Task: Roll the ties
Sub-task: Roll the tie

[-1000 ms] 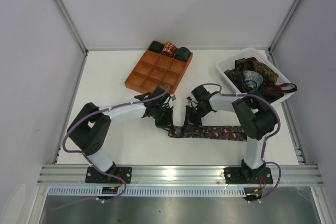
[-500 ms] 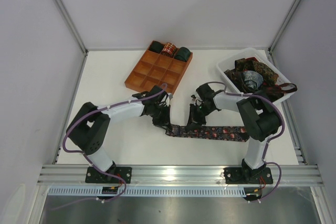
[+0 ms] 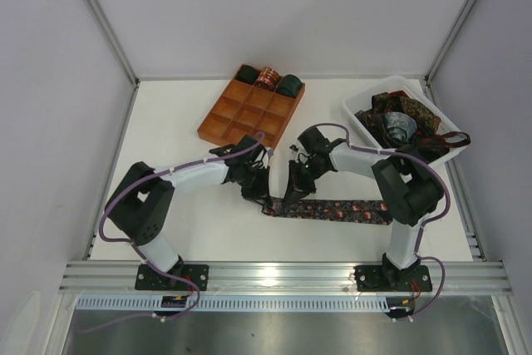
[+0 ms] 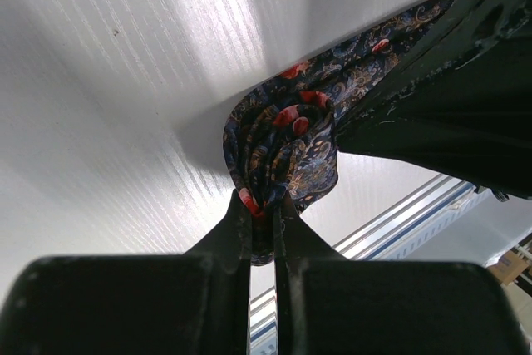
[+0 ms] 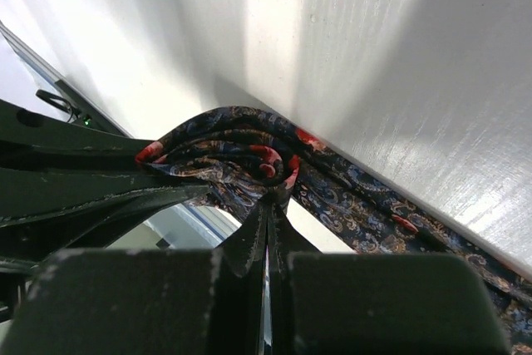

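A dark paisley tie point(image 3: 345, 210) with red flowers lies flat along the table's near side, and its left end is curled into a small loose coil point(image 4: 283, 151). My left gripper point(image 3: 264, 198) is shut on that coil's edge, with the fabric pinched between the fingertips point(image 4: 263, 205). My right gripper point(image 3: 293, 195) meets the coil from the other side. It is shut, and its tips press against the coil point(image 5: 249, 160). The two grippers stand almost tip to tip. Three rolled ties point(image 3: 268, 78) fill the back row of the tray.
The orange-brown gridded tray point(image 3: 241, 119) stands behind the grippers, most of its cells bare. A white bin point(image 3: 356, 119) at the back right holds a heap of unrolled ties point(image 3: 403, 122). The table's rail point(image 3: 283, 272) runs along the near edge.
My right gripper has swung left, closer to the left gripper, and the tie's end has curled tighter between them. The left gripper has barely moved.
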Tool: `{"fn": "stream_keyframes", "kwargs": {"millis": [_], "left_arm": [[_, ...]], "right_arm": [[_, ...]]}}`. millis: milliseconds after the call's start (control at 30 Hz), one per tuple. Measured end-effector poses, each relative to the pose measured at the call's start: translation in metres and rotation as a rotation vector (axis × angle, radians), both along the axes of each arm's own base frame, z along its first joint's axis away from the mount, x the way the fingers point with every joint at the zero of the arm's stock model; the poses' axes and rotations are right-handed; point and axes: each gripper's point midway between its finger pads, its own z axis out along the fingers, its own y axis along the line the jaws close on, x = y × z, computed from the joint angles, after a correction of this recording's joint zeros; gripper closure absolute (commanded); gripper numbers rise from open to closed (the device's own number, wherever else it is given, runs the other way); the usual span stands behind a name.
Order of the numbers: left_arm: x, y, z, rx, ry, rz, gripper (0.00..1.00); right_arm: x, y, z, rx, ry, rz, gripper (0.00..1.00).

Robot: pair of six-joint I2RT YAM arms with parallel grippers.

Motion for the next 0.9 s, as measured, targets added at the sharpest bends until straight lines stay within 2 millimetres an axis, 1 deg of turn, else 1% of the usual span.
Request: {"fn": "stream_keyframes", "kwargs": {"millis": [267, 367, 433, 567, 733, 900], "left_arm": [[0.002, -0.002, 0.006, -0.001, 0.001, 0.001, 0.99], [0.003, -0.003, 0.009, -0.004, 0.004, 0.0, 1.0], [0.003, -0.005, 0.012, -0.007, 0.006, -0.001, 0.98], [0.006, -0.014, 0.018, -0.025, 0.012, -0.012, 0.93], [0.004, -0.03, 0.021, -0.025, 0.02, -0.041, 0.89], [0.001, -0.043, 0.018, -0.009, 0.034, -0.071, 0.88]], "right_arm": [[-0.001, 0.004, -0.013, 0.001, 0.033, -0.002, 1.0], [0.0, 0.006, -0.013, 0.009, 0.039, -0.006, 1.0], [0.001, 0.007, -0.013, 0.011, 0.037, -0.008, 1.0], [0.004, 0.009, -0.011, 0.018, 0.033, -0.017, 1.0], [0.004, 0.01, -0.011, 0.017, 0.036, -0.022, 1.0], [0.003, 0.008, -0.014, 0.002, 0.039, -0.028, 1.0]]}}
